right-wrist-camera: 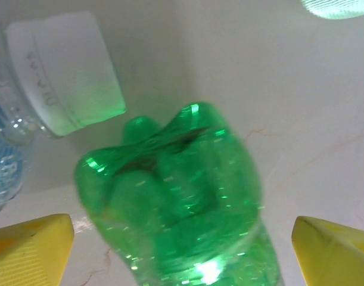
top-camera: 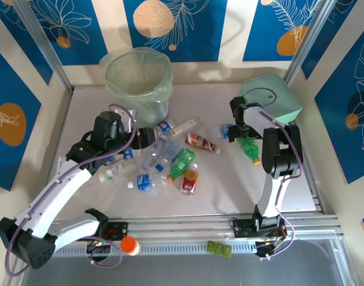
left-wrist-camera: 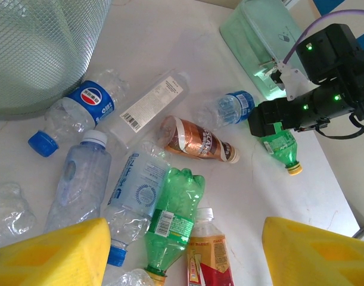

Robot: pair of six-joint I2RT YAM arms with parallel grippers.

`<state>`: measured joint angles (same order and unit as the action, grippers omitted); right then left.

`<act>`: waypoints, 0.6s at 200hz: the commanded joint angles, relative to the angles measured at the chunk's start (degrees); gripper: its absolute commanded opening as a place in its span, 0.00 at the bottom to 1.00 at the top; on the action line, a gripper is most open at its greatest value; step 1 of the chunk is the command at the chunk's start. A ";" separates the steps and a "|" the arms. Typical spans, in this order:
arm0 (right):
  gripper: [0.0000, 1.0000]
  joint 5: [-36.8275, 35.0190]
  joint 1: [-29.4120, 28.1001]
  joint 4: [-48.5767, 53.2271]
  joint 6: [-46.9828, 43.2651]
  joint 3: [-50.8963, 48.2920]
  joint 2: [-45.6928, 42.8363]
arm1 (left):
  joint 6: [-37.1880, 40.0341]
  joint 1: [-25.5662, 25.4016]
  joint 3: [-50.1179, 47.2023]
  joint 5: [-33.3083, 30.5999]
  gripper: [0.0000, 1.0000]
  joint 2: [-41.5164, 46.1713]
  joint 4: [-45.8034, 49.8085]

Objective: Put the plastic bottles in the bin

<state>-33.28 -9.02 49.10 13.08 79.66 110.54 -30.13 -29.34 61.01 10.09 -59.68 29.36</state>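
The bin (top-camera: pixel 115 76) stands at the far edge of the table (top-camera: pixel 229 190), left of the middle, with its clear liner folded over the rim. The plastic bottles (top-camera: pixel 164 158) lie on their sides across the middle of the table, most of them in a loose pile just in front of the bin. The left gripper (top-camera: pixel 145 137) hovers over the left side of that pile. Its yellow fingers (left-wrist-camera: pixel 50 256) are spread wide and clear of the bottles beneath, among them a crushed green bottle (left-wrist-camera: pixel 170 220), an orange-red bottle (left-wrist-camera: pixel 207 256) and several clear ones with blue caps. The right gripper (top-camera: pixel 241 136) is low near the right edge, just in front of the mint-green case (top-camera: pixel 271 98) in the far right corner. Its fingers (right-wrist-camera: pixel 30 250) stand apart on either side of a second green bottle (right-wrist-camera: pixel 176 196), whose base faces the wrist camera. A strip of table shows between that bottle and each finger, so they are not pinching it. A blue-labelled bottle (top-camera: pixel 226 130) lies just beside this gripper, and a brown-labelled bottle (top-camera: pixel 202 143) lies between it and the pile.
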 commanded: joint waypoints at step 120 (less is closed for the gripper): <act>0.54 9.82 2.61 -0.75 4.06 -2.27 -2.62 | 2.03 0.05 0.62 -0.98 0.68 0.27 -0.36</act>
<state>-25.34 -6.79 48.73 14.70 79.33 111.53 -29.43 -29.39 61.01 10.00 -59.68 29.36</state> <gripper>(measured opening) 0.568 0.682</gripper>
